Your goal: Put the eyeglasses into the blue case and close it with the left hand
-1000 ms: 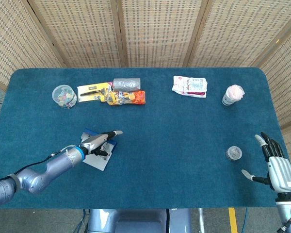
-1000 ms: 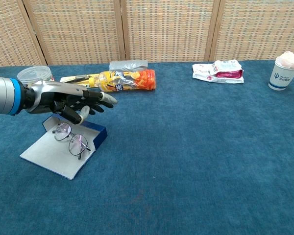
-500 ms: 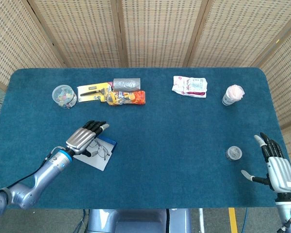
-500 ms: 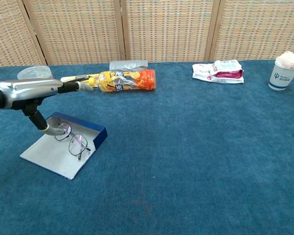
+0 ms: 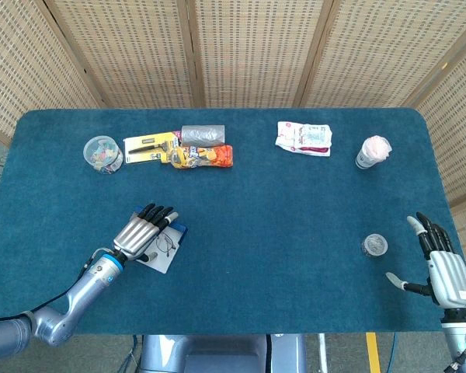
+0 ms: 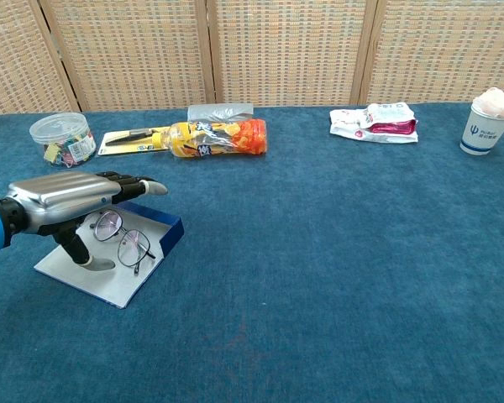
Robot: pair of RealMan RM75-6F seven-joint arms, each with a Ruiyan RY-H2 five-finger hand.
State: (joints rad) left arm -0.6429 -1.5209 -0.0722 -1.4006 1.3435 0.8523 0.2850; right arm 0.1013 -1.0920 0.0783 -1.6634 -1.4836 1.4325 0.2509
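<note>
Blue case [image 6: 155, 225] lies open, the eyeglasses [image 6: 122, 238] resting inside it; your left hand [image 6: 67, 197] hovers flat above the case, fingers spread, holding nothing. Your right hand [image 5: 441, 266] waits well apart, fingers splayed.

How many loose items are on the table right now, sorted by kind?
Eyeglasses: 1
Blue case: 1
Clear tubs: 2, clip tub, small jar
Paper cup: 1
Orange drink bottle: 1
Snack pack: 1, white pouch
Carded tool: 1
Grey packet: 1
Total: 9
</note>
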